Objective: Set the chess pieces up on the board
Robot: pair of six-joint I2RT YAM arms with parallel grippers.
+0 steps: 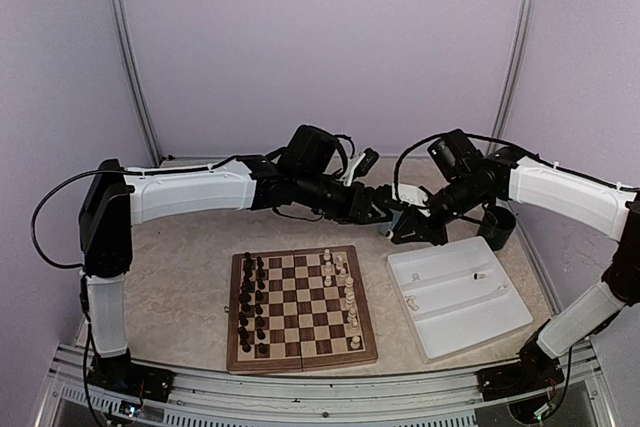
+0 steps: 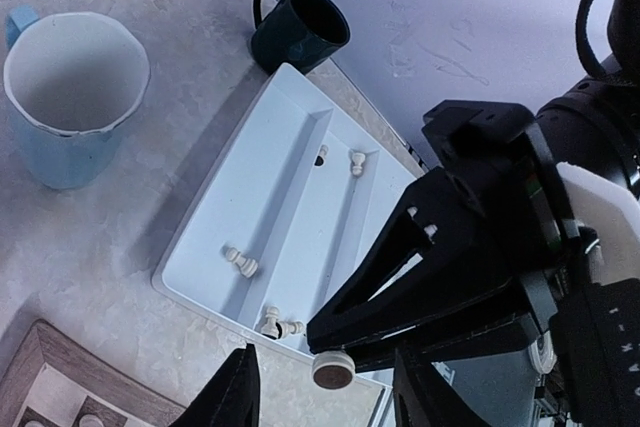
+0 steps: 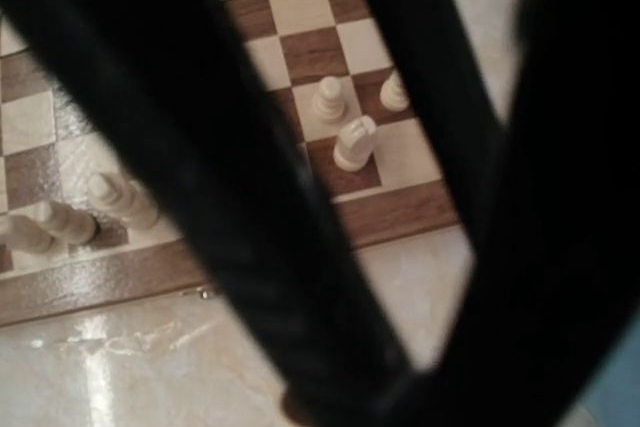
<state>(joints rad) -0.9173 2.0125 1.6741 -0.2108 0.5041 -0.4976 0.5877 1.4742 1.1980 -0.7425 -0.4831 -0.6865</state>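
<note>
So the right claw (image 3: 340, 407) is clamped tight on one cream piece (image 2: 333, 369), and only its round base can be seen poking out past the fingertips. The left claw (image 2: 325, 357) is spread open, its fingers set either side of that base with a gap on both sides, so nothing is gripped there. Both claws are held close together in the air behind the far right corner of the board (image 1: 298, 309), near the tray (image 1: 470, 332). Most of the other chess pieces (image 1: 345, 292) are stood along the board's right side, with the dark pieces (image 1: 252, 302) lined up along the left. A few cream ones (image 2: 240, 261) can be seen lying on their sides in the tray. A blue cup (image 2: 70, 97) and a dark mug (image 2: 300, 32) are parked on the table just past the tray's far end.
</note>
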